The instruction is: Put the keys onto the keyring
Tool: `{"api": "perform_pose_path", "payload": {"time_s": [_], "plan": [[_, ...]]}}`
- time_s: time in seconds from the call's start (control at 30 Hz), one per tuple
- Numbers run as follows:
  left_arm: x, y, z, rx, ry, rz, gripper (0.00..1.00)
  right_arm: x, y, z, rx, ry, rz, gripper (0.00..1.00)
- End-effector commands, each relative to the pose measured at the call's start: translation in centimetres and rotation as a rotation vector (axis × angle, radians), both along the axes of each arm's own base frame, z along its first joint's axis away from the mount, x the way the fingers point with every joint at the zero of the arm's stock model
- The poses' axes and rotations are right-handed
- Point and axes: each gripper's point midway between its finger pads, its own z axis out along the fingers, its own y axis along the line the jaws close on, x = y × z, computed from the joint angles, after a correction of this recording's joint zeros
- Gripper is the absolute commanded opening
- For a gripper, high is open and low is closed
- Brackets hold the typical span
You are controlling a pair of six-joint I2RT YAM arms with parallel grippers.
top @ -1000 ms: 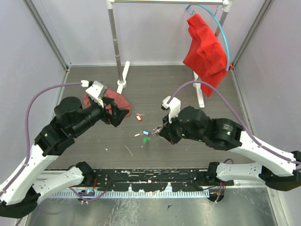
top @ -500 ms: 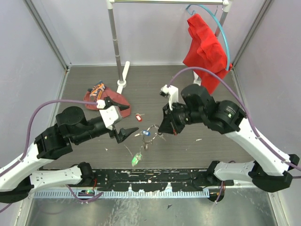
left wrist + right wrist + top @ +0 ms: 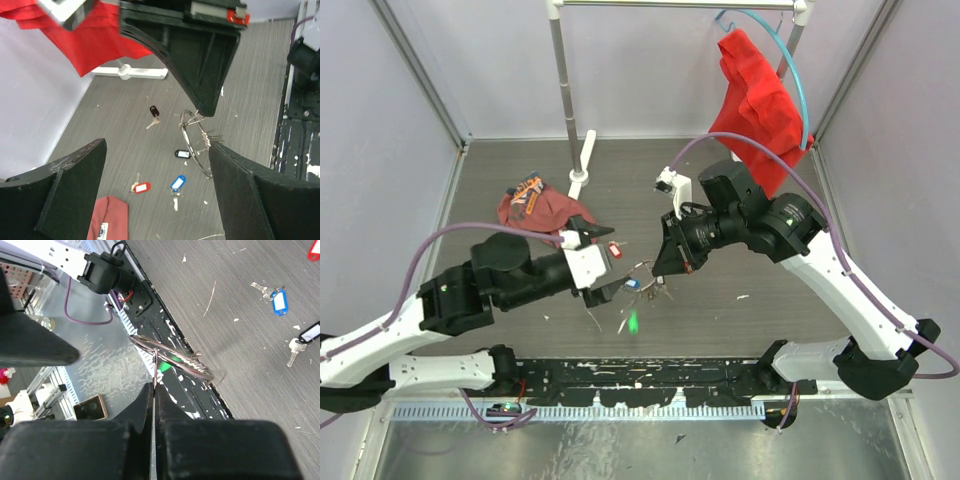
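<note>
Four keys (image 3: 177,182) unthreaded on surface (image 3: 110,130) below keyring (image 3: 170,354) | right gripper (image 3: 154,387) pinches keyring | left gripper (image 3: 157,145) wide, empty

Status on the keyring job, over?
Right gripper shut on keyring, raised. Left gripper open, close by. Several tagged keys lie loose on table. Nothing blocking.

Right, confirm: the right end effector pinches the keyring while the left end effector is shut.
Wrong on the left end effector: it is open, jaws wide apart, as the left wrist view shows. The right end effector does pinch the keyring.
</note>
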Motion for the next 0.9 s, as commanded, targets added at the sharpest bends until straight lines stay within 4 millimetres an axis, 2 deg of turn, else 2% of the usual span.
{"api": "perform_pose_path", "payload": {"time_s": [0.0, 0.17, 0.33, 0.43, 0.63, 0.87], "plan": [[0.0, -1.3, 0.1, 0.019, -0.114, -0.014, 0.9, -1.2, 0.3, 3.0, 0.103, -0.03, 0.065, 0.01], [-1.0, -2.7, 0.3, 0.017, -0.186, -0.067, 0.91, -1.6, 0.1, 3.1, 0.105, -0.024, 0.076, 0.01], [-1.7, -3.9, -0.3, 0.059, -0.217, -0.092, 0.88, -2.1, -0.2, 3.4, 0.116, -0.024, 0.087, 0.01], [-2.1, -4.4, -0.9, 0.103, -0.252, -0.09, 0.8, -2.5, -0.4, 3.6, 0.119, -0.019, 0.096, 0.01], [-2.6, -5.3, -2.2, 0.202, -0.35, -0.076, 0.71, -3.0, -0.7, 3.8, 0.127, -0.018, 0.104, 0.01], [-2.8, -5.4, -2.4, 0.236, -0.4, -0.061, 0.59, -3.5, -0.8, 4.0, 0.139, -0.01, 0.117, 0.01]]}}
